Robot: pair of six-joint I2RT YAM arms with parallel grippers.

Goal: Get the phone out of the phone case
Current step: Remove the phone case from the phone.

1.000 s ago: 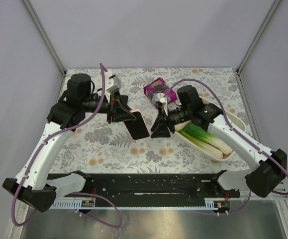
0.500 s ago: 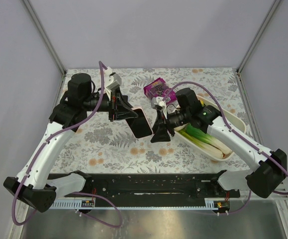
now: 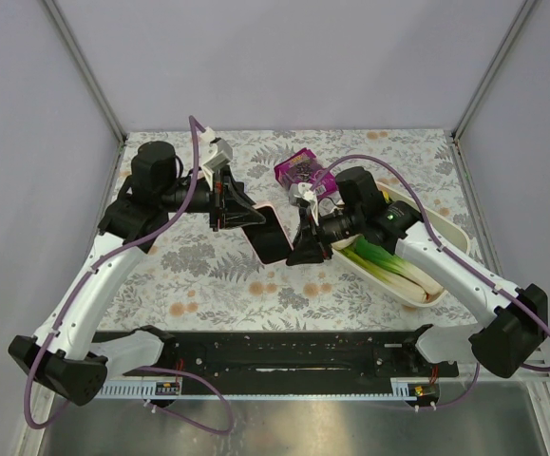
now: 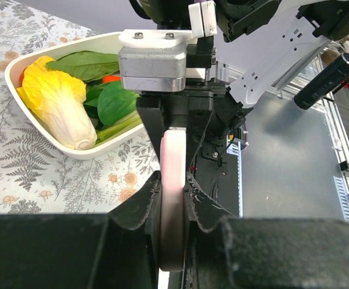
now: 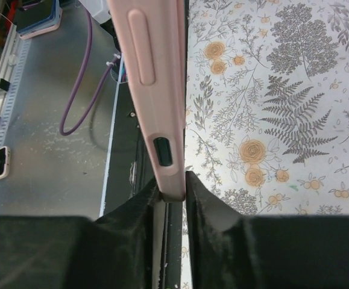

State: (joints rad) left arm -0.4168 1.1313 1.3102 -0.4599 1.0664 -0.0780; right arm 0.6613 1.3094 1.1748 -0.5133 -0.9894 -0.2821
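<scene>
The phone [image 3: 273,239], dark screen up, sits in its pink phone case [image 5: 156,72] and hangs in the air above the table's middle. My left gripper [image 3: 250,218] is shut on the case's left end; in the left wrist view the pink edge [image 4: 174,150] runs straight out from between the left gripper's [image 4: 173,183] fingers. My right gripper [image 3: 299,249] meets the phone from the right. In the right wrist view both fingers of the right gripper [image 5: 173,180] press on the case's near corner, just below a dark side button.
A white tray [image 3: 425,296] with leeks and a cabbage [image 4: 59,108] lies under the right arm. A purple packet [image 3: 298,167] lies at the back centre. The black base rail [image 3: 284,351] runs along the near edge. The tablecloth is floral.
The left arm carried the phone rightward toward the right gripper. The right gripper came in onto the phone's end and its jaws closed on the case.
</scene>
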